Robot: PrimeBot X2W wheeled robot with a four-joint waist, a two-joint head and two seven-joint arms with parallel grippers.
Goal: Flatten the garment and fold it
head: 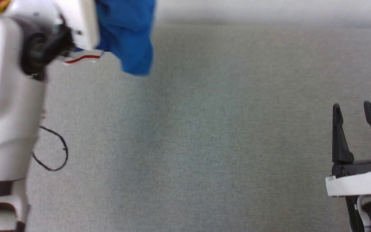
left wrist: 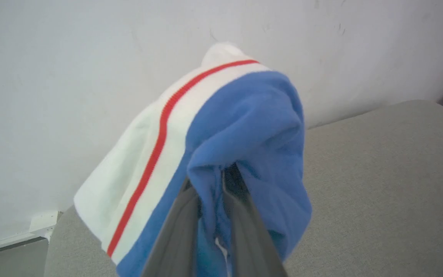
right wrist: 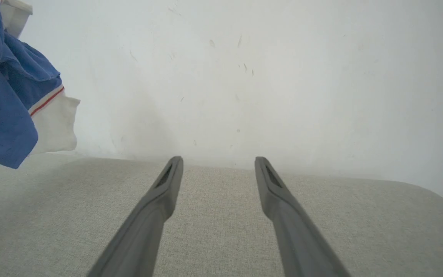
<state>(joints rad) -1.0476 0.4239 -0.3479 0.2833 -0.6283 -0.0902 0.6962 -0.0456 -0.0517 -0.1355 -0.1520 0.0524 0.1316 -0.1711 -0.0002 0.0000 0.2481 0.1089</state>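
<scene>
Forearm (head: pixel 11 80) and frame edge hide most of the jersey (head: pixel 127 38) at the far left; I can't see any lettering. My left hand (left wrist: pixel 210 177) pinches a blue fold, and the bunched cloth hangs lengthwise down over the bench (head: pixel 204 145). My right hand (head: pixel 352 108), near right, is spread wide.

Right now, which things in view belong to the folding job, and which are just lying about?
Job: jersey, gripped by the shut left end effector; open right end effector; grey surface.
Not the job: black wire loop; white wall.
</scene>
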